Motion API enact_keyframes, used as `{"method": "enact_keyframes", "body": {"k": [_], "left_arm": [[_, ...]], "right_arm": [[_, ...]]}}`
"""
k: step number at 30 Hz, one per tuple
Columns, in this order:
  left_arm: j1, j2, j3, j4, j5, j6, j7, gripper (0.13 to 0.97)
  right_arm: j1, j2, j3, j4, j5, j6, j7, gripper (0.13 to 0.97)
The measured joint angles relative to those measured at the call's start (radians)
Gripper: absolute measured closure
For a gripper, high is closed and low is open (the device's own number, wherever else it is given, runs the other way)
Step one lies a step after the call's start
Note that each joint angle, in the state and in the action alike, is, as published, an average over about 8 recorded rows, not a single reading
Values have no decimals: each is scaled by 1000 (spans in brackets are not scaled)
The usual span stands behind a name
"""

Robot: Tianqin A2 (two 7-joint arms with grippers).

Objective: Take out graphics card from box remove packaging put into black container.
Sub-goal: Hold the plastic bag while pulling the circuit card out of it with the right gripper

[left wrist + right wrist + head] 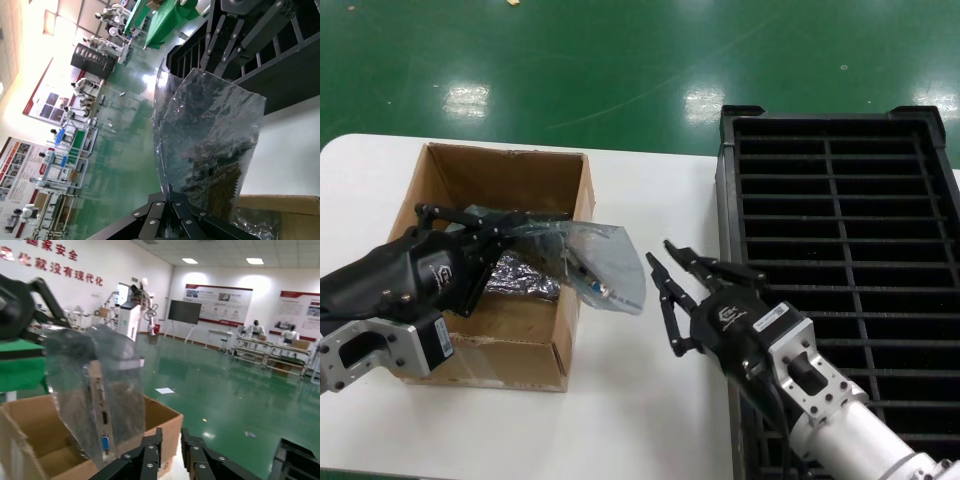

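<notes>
One bagged card hangs from our left gripper (495, 235), pinched at the packaging (605, 262) over the box (545, 175) edge, with our right gripper (672, 290) nearly closed beside it, so the graphics card (102, 432) may slip free before reaching the one black container (735, 190).

The left arm is extended from the lower left of the head view, forearm angled up and to the right. The left gripper (495, 232) is closed, its fingers (167, 212) pinched together on a held item. The right arm is reached in from the lower right, forearm angled up and to the left. The right gripper (670, 290) is held low, pointed toward the left gripper and set apart from it. Its fingers (150, 460) are nearly closed, and nothing is held between them.
</notes>
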Motion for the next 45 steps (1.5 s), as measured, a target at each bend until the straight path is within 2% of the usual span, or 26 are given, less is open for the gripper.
{"method": "enact_keyframes", "body": {"k": [4,12,23,30,34,39,45], "left_arm": [[0,0,0,0,0,0,0,957],[0,0,0,0,0,0,0,957],[0,0,0,0,0,0,0,957],[0,0,0,0,0,0,0,957],[0,0,0,0,0,0,0,957],[0,0,0,0,0,0,0,957],[0,0,0,0,0,0,0,957]], "right_arm": [[-19,5,9,27,-26,-27,1,844],[-36,9,31,48,-96,-119,26,936],[24,-40,59,-38,-210,-266,106,960],[18,-50,104,-38,-274,-307,154,960],[-5,-18,147,2,-298,-298,197,960],[-55,68,191,87,-318,-270,274,960],[-124,149,210,172,-345,-257,352,960]]}}
